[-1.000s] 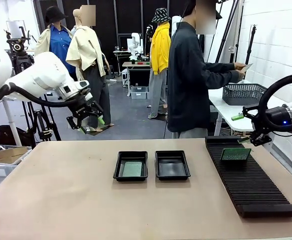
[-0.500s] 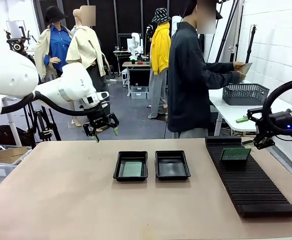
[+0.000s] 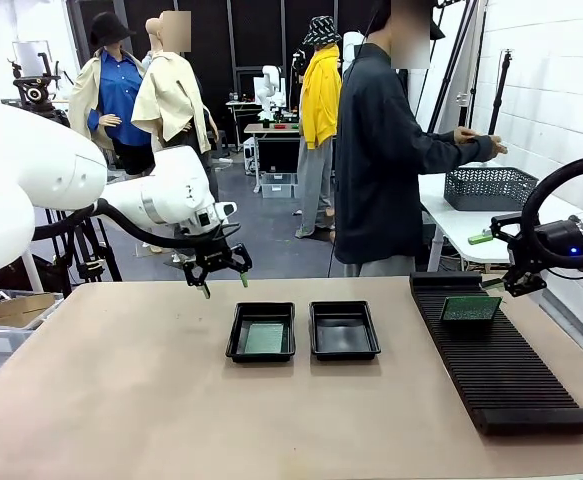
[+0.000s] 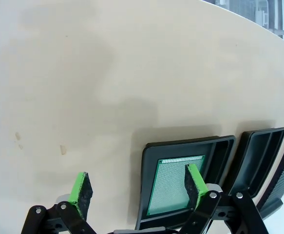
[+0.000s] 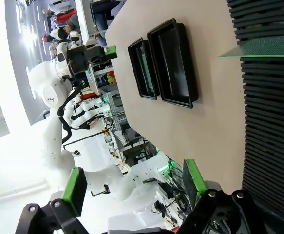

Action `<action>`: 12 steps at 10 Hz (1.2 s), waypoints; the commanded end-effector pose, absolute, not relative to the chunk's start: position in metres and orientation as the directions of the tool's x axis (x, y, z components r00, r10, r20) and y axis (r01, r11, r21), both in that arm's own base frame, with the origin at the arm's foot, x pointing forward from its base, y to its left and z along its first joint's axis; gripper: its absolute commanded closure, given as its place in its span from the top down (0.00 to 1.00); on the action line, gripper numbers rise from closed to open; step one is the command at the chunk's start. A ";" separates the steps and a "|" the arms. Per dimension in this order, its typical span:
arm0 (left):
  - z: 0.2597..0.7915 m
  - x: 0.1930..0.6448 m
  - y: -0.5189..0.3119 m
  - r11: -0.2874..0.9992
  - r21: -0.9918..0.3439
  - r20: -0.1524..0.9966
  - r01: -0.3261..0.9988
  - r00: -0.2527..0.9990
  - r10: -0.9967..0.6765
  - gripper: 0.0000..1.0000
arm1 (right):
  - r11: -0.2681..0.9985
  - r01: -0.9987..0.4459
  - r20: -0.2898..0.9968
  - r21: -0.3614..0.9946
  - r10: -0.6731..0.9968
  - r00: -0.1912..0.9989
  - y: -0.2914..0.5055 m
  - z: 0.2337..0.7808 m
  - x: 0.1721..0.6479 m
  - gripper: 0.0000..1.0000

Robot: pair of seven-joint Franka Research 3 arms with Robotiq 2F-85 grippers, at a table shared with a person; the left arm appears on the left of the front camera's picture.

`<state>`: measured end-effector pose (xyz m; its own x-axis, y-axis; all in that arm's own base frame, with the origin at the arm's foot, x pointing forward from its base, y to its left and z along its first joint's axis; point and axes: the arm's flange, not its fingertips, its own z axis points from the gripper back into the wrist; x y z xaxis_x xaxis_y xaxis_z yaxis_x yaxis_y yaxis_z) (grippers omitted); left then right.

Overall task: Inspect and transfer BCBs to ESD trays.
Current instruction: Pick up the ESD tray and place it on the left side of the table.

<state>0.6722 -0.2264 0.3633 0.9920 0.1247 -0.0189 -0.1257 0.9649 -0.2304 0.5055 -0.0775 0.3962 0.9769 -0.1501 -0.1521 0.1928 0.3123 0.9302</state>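
BCBs are sitting apart, one BCB (image 3: 264,338) lying in the left ESD tray (image 3: 233,340) at frame centre and a second BCB (image 3: 470,308) standing in the black rack (image 3: 511,380) at right, while the left gripper (image 3: 224,287) and right gripper (image 3: 506,286) are hanging spread and empty, so a misaligned pinch is risking tipping the upright board.

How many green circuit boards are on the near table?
2. One BCB lies flat in the left ESD tray; the other BCB stands in the black slotted rack. A green item on the far table is unclear.

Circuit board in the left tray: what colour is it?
The circuit board is green, finely dotted; clearest in left wrist view.
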 end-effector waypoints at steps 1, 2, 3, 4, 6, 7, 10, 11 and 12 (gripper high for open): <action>0.360 0.659 -0.240 0.971 -0.197 0.005 -0.138 0.990 0.142 1.00 | 0.333 0.190 -0.147 0.924 -0.152 0.978 -0.074 0.396 0.503 1.00; 0.356 0.651 -0.248 0.974 -0.194 -0.002 -0.118 0.993 0.120 1.00 | 0.333 0.190 -0.147 0.924 -0.152 0.978 -0.074 0.396 0.503 1.00; 0.352 0.645 -0.253 0.977 -0.180 0.004 -0.116 0.993 0.119 1.00 | 0.333 0.190 -0.147 0.924 -0.152 0.978 -0.074 0.396 0.503 1.00; 0.351 0.639 -0.254 0.981 -0.163 -0.010 -0.102 0.995 0.102 1.00 | 0.333 0.190 -0.147 0.924 -0.152 0.978 -0.074 0.396 0.503 1.00; 0.354 0.658 -0.253 0.972 -0.213 -0.023 -0.099 0.995 0.097 1.00 | 0.333 0.190 -0.147 0.924 -0.152 0.978 -0.074 0.396 0.503 1.00; 0.354 0.658 -0.253 0.972 -0.213 -0.023 -0.099 0.995 0.097 1.00 | 0.333 0.190 -0.147 0.924 -0.152 0.978 -0.074 0.396 0.503 1.00; 0.354 0.658 -0.253 0.972 -0.213 -0.023 -0.099 0.995 0.097 1.00 | 0.333 0.190 -0.147 0.924 -0.152 0.978 -0.074 0.396 0.503 1.00; 0.354 0.658 -0.253 0.972 -0.213 -0.023 -0.099 0.995 0.097 1.00 | 0.333 0.190 -0.147 0.924 -0.152 0.978 -0.074 0.396 0.503 1.00; 0.354 0.658 -0.253 0.972 -0.213 -0.023 -0.099 0.995 0.097 1.00 | 0.333 0.190 -0.147 0.924 -0.152 0.978 -0.074 0.396 0.503 1.00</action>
